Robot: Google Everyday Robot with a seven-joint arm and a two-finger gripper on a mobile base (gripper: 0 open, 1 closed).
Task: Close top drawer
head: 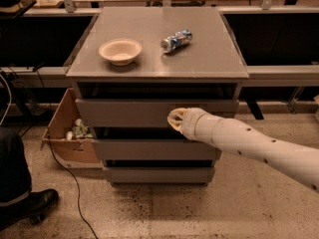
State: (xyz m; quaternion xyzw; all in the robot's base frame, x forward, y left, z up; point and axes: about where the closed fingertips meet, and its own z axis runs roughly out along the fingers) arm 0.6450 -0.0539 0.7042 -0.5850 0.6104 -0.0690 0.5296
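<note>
The top drawer is the uppermost of three in the grey cabinet. Its plain flat front stands out a little from the cabinet, with a dark gap above it under the cabinet top. My gripper sits at the end of the white arm that comes in from the lower right. It is moving in front of the drawer front, right of the middle.
A white bowl and a crushed can lie on the cabinet top. A cardboard box with rubbish stands on the floor at the cabinet's left. A person's leg and shoe are at lower left. A cable runs across the floor.
</note>
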